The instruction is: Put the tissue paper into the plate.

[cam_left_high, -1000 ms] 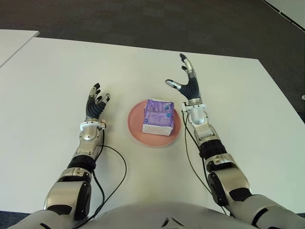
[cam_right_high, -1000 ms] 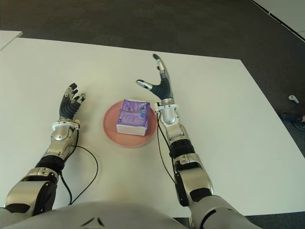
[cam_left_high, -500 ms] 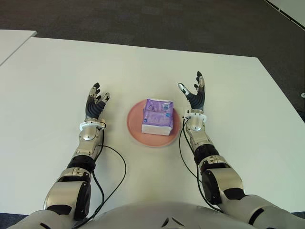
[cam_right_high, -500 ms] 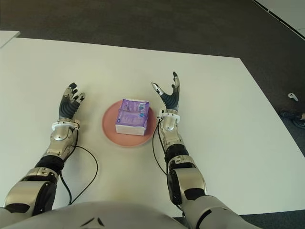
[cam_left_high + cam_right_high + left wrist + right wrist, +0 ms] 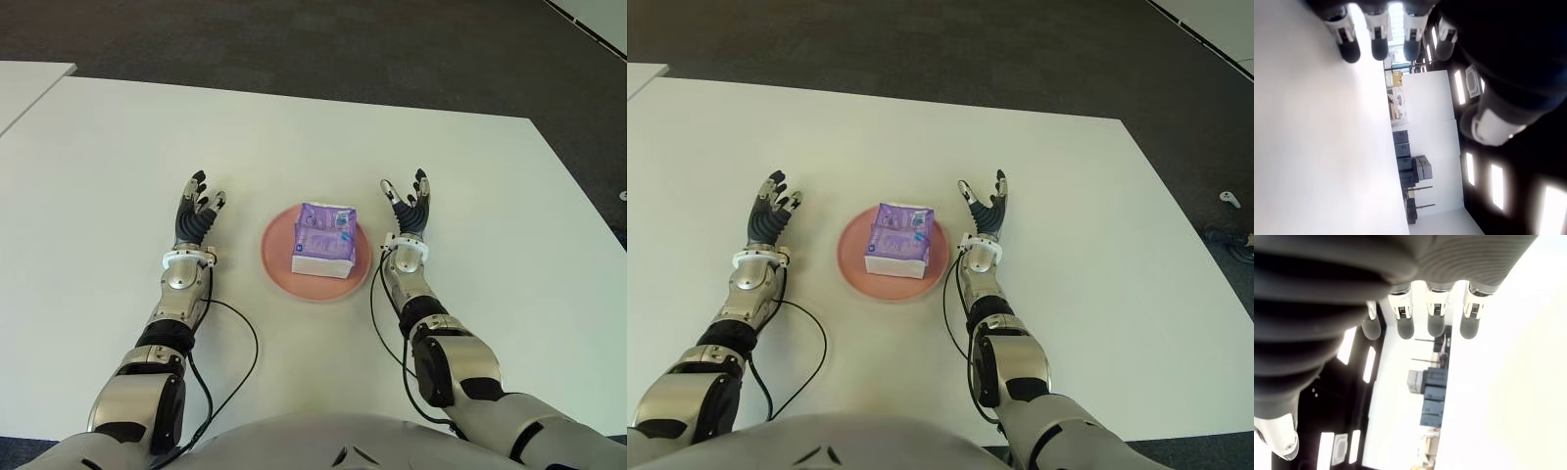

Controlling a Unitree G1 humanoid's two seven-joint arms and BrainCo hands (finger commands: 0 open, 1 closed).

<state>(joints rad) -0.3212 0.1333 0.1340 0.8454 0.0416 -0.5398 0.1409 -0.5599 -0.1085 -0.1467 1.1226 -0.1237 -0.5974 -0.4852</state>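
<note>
Both robot hands, left [image 5: 196, 217] and right [image 5: 410, 211], spread and empty beside tissue pack [image 5: 325, 240] on plate [image 5: 277, 262]

We see a white table [image 5: 470, 166] with a pink plate [image 5: 277, 262] near its middle, set directly on the surface. Two black cables [image 5: 235, 362] trail across the tabletop along our near edge, one on either side of the plate.

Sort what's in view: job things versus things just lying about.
Job: tissue pack, lying in the pink plate; right hand, open, right of the plate.

Lying about: left hand, open, left of the plate; cable on the table.
</note>
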